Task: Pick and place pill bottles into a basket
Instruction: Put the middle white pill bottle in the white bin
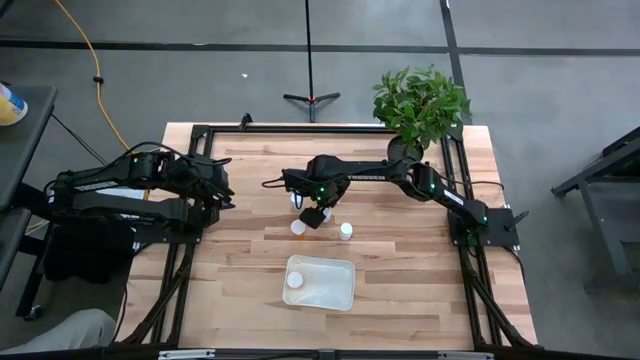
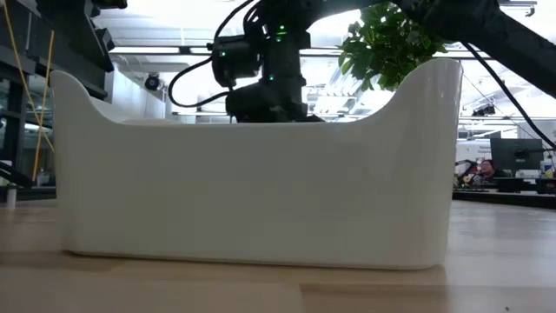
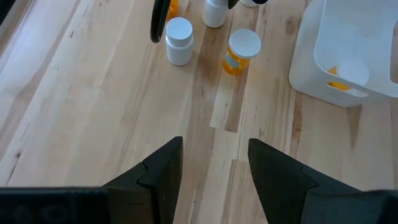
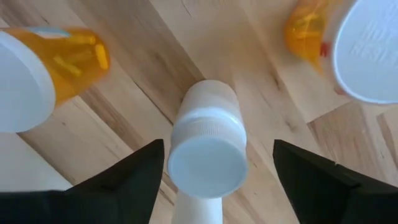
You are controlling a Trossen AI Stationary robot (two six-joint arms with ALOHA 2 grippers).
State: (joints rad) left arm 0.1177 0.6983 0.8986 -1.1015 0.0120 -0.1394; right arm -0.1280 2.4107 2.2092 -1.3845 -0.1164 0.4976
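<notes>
bottles first: small cylinders with round white caps, some all white, some with amber bodies showing pills inside. nearest the front edge sits the basket (image 1: 335, 290), a shallow whitish tray with rounded corners, and one bottle (image 1: 295, 280) already stands in its left end; in the left wrist view an amber patch shows through the basket wall (image 3: 323, 81). just beyond the basket, two capped bottles stand on the wooden table (image 1: 400, 300): an amber one (image 1: 298, 228) to the left and a white one (image 1: 346, 232) to the right, apart from each other. right above and between them hangs the right gripper (image 1: 318, 212), and its own camera tells the story: the fingers (image 4: 134, 177) are spread wide on either side of a white bottle (image 4: 208, 146), clear of it on both sides, nothing gripped, with an amber bottle (image 4: 50, 71) off to one side and another (image 4: 348, 43) on the other. the left wrist view counts three bottles in the cluster clearly, a white one (image 3: 179, 40), an amber one (image 3: 241, 51) and another white one (image 3: 214, 11); a full count of the cluster i can't make under the arm. farther back on the left, the left gripper (image 3: 214, 165) waits over bare wood, jaws apart and empty. at the far edge stands a leafy plant (image 1: 420, 105).
</notes>
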